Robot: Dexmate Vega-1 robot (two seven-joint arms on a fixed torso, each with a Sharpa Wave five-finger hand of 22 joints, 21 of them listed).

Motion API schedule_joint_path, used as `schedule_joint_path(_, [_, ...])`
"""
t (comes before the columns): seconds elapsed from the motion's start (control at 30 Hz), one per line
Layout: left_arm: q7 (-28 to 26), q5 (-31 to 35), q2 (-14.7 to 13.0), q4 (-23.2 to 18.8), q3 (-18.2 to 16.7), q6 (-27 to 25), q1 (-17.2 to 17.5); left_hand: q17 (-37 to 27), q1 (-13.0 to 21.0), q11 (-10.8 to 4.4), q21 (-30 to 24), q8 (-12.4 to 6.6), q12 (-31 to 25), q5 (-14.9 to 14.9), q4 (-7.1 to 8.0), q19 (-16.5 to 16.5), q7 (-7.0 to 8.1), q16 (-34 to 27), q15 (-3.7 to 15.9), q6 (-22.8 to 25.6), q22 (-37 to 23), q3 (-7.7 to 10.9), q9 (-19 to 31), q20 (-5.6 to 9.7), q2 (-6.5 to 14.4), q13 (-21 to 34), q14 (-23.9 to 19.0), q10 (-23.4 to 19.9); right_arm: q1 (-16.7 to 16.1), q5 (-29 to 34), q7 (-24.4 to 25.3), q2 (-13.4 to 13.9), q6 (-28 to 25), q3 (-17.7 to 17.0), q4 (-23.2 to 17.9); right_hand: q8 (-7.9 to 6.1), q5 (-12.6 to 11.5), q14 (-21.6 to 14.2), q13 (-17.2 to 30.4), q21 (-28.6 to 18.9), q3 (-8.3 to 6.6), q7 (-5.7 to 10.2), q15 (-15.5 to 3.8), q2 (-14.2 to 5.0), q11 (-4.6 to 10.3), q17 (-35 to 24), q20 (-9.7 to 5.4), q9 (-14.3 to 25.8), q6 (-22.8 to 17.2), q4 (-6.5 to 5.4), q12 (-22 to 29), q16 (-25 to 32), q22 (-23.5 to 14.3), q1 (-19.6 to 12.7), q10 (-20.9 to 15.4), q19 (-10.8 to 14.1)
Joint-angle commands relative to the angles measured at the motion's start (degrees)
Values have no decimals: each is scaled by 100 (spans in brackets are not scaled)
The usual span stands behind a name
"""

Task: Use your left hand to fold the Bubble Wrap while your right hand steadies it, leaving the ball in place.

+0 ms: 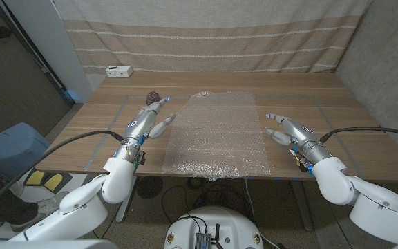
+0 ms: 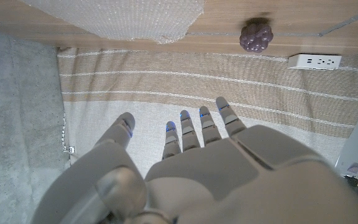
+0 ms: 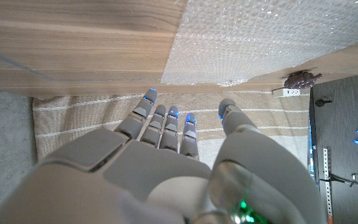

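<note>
On the wooden table [image 1: 365, 131] the Bubble Wrap [image 1: 216, 135] lies spread flat in the middle; the left hand [image 1: 149, 119] hovers just beside its left edge, fingers apart, holding nothing; the right hand [image 1: 289, 130] (equally empty, fingers spread) sits near the right edge; the purple ball [image 1: 155, 96] rests just beyond the left fingertips.

Bubble Wrap [image 2: 114, 15] cropped at edge, ball [image 1: 154, 96] too small

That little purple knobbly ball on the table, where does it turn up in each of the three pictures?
Head view: the ball lies at the table's far left, just beyond the left hand.
Left wrist view: upper right, on the wood.
Right wrist view: upper right.
Shared landmark: the white power strip nearby.
</note>
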State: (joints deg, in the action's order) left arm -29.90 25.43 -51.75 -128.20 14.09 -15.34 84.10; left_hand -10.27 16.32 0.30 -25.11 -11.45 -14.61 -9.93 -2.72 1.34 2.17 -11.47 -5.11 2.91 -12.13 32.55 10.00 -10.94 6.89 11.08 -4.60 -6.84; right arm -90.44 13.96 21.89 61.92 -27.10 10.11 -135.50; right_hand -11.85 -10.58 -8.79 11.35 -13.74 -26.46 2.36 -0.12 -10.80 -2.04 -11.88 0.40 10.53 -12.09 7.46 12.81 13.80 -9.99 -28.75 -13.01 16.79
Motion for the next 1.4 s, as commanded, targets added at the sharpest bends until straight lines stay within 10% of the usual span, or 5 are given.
schedule_joint_path(0.03, [148,203,-117,-230,-243,-97,423,-18,-39,2,18,-15,16,-20,-13,4,16,14,38,54,-15,-15,24,-1,23,8,-13,-58,-368,290,-195,89,-437,-68,-340,3,3,12,6,9,-54,-20,-37,5,10,-19,-30,30,-64,11,-25,14,-30,-66,-34,7])
schedule_joint_path(1.1, [1055,801,-637,-476,-432,-256,797,16,226,-157,-33,-35,46,-26,-348,-174,-32,-3,252,372,9,-3,31,153,-106,8,-200,-232,-639,471,-584,498,-1027,347,-697,12,15,-3,10,30,-100,-26,-44,52,15,-8,-1,34,-104,52,-39,2,-27,-188,-69,34])
schedule_joint_path(1.4, [1245,824,-745,-459,-472,-226,878,15,350,-180,-72,-32,54,-27,-484,-300,-71,-11,313,443,18,-5,35,204,-165,7,-292,-299,-332,917,-723,704,-1534,944,-893,17,24,10,11,40,-102,-26,-72,94,29,6,11,35,-111,90,-44,-17,-26,-234,-80,36])
